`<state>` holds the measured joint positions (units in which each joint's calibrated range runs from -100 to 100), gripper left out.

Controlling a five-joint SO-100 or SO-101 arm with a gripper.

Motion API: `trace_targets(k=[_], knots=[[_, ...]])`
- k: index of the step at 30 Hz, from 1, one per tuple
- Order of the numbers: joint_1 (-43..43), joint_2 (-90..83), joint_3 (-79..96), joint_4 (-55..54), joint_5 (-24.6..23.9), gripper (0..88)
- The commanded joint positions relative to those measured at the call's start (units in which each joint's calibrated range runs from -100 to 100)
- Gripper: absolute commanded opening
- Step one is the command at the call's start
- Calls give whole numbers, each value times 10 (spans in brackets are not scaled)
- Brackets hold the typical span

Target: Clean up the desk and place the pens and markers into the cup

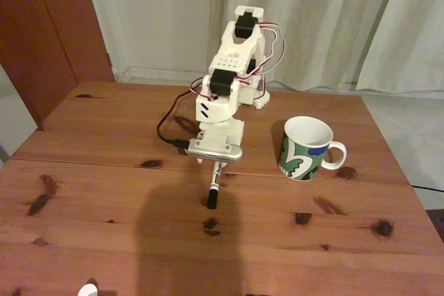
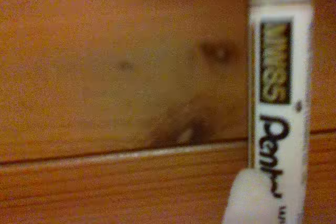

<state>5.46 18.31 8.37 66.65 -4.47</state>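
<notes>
On the wooden worktop (image 1: 104, 192) the white arm bends low over the marker (image 1: 214, 186), which lies pointing toward the near edge, its black end nearest. The mug (image 1: 305, 149) stands upright to the right in the fixed view, well apart from the marker, with nothing visible inside it. In the wrist view one of the fingers (image 2: 247, 198) touches the marker's (image 2: 281, 98) pale barrel; whether the fingers grip it cannot be told.
</notes>
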Motion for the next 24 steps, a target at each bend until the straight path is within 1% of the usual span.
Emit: trace_targets(k=[1, 13, 19, 22, 24], knots=[[-3, -14, 10, -10, 4, 227], [-6, -4, 18, -11, 4, 220], [-13, 28, 8, -13, 5, 220], [-14, 38, 12, -48, 0, 220], [-14, 42, 12, -54, 0, 220]])
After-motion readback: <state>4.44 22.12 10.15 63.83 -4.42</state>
